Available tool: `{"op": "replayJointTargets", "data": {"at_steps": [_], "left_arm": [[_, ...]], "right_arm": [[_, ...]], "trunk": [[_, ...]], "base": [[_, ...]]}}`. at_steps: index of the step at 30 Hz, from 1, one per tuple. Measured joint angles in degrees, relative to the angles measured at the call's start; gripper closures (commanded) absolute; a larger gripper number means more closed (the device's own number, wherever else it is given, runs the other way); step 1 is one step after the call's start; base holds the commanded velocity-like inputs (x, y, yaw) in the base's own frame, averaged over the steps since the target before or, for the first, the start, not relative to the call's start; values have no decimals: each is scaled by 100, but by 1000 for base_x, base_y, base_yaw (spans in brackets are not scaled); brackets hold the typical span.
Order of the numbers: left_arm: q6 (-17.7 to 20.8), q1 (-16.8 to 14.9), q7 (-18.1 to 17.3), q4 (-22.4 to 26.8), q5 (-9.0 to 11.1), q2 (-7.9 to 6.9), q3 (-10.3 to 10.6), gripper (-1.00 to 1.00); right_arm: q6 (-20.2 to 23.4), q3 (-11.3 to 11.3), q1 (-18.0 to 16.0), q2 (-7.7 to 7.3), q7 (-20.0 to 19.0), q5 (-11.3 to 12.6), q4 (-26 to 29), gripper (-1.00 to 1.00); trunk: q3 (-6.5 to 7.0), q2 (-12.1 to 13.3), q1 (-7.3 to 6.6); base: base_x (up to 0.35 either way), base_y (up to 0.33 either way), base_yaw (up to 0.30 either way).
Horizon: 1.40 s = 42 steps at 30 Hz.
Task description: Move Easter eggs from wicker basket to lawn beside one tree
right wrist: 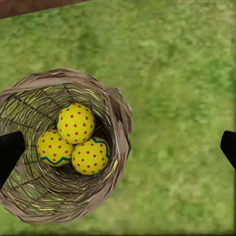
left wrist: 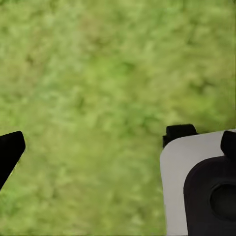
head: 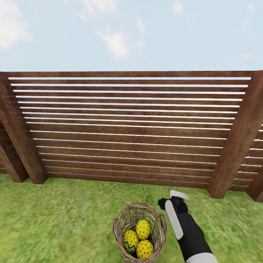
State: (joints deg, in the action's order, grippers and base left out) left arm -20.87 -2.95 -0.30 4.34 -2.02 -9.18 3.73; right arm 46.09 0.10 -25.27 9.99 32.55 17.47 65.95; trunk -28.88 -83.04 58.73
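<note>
From the head camera, a wicker basket [head: 138, 233] holding three Easter eggs [head: 143, 229] stands on the lawn [head: 62, 219] before a slatted wooden fence [head: 128, 128], with the right claw [head: 171, 199] hanging just beside its rim, whether apart or together I cannot tell here. The left wrist camera looks at bare grass [left wrist: 98, 98] past two dark fingertips [left wrist: 9, 152] of the left claw, spread wide apart. The right wrist camera looks down into the basket [right wrist: 118, 118], the eggs [right wrist: 75, 123] clustered touching at its bottom, the claw's fingertips [right wrist: 9, 152] spread wide apart.
</note>
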Motion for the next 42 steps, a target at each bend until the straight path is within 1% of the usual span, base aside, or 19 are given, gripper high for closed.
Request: {"op": "replayJointTargets", "data": {"at_steps": [1, 2, 6, 9, 11, 14, 16, 17, 18, 22, 23, 26, 27, 30, 31, 32, 35, 38, 42], "left_arm": [[30, -18, -1, 102, 126, -44, -3, -100], [48, -23, 0, 160, 199, -61, 1, -100], [93, -33, 1, 425, 403, -103, 2, -100], [118, -28, -1, 802, 487, -117, 7, -100], [158, -13, 2, 1126, 497, -118, 13, -100], [262, 0, 5, 1407, 493, -120, 17, -100], [403, 3, 7, 1544, 497, -116, 18, -100], [596, 4, 8, 1656, 508, -111, 18, -100], [709, 5, 8, 1711, 512, -110, 18, -100], [1100, 13, 9, 1952, 521, -132, 15, -100], [1145, 14, 9, 1988, 522, -142, 14, -100], [1228, 20, 9, 2059, 527, -178, 13, -100], [1259, 22, 9, 2087, 530, -192, 13, -100], [1288, 21, 10, 2126, 536, -206, 10, -100], [1295, 20, 11, 2148, 538, -210, 7, -100], [1308, 23, 14, 2220, 537, -218, 3, -100], [1322, 29, 18, 2401, 540, -236, -2, -100], [1386, 52, 21, 2737, 543, -250, -7, -100], [1470, 118, 22, 3009, 544, -257, -9, -100]], "right_arm": [[-2, 2, -44, 0, 12, 1, -106, -100], [-2, 1, -60, 0, 17, 0, -152, -100], [-3, -1, -98, 0, 33, 0, -301, -100], [-4, -1, -117, 0, 39, 0, -372, -100], [-9, -2, -148, 0, 37, 0, -418, -100], [-32, 1, -252, 0, 36, 2, -628, -100], [-45, 1, -406, 0, 38, 2, -888, -100], [-58, 0, -595, 0, 40, -2, -1197, -100], [-63, 0, -693, 0, 42, -8, -1357, -100], [-93, -9, -1041, 0, 45, -22, -1872, -100], [-100, -11, -1106, 0, 45, -21, -1939, -100], [-113, -18, -1330, -1, 47, -14, -2145, -100], [-119, -22, -1498, -1, 50, -13, -2318, -100], [-123, -28, -1800, -1, 53, -8, -2658, -100], [-124, -29, -1905, -1, 54, -7, -2791, -100], [-126, -33, -2114, -1, 55, -7, -3070, -100], [-131, -40, -2408, -13, 56, -2, -3506, -100], [-139, -44, -2620, -20, 57, 1, -3876, -100], [-144, -48, -2709, -23, 58, 7, -4042, -100]], "trunk": [[0, 0, 0], [0, 0, 0], [0, 0, 0], [0, 0, 0], [0, 0, 0], [0, 0, 0], [0, 0, 0], [0, 0, 0], [0, 0, 0], [0, 0, 0], [0, 0, 0], [0, 0, 0], [0, 0, 0], [0, 0, 0], [0, 0, 0], [1, 0, 0], [0, 0, 0], [-17, -39, 21], [-89, -199, 109]], "base": [[0, 0, 0], [0, 0, 0], [0, 0, 0], [0, 0, 0], [0, 0, 0], [0, 0, 0], [0, 0, 0], [0, 0, 0], [0, 0, 0], [0, 0, 0], [0, 0, 0], [0, 0, 0], [0, 0, 0], [0, 0, 0], [0, 0, 0], [0, 0, 0], [0, 0, 0], [0, 0, 0], [0, 0, 0]]}}
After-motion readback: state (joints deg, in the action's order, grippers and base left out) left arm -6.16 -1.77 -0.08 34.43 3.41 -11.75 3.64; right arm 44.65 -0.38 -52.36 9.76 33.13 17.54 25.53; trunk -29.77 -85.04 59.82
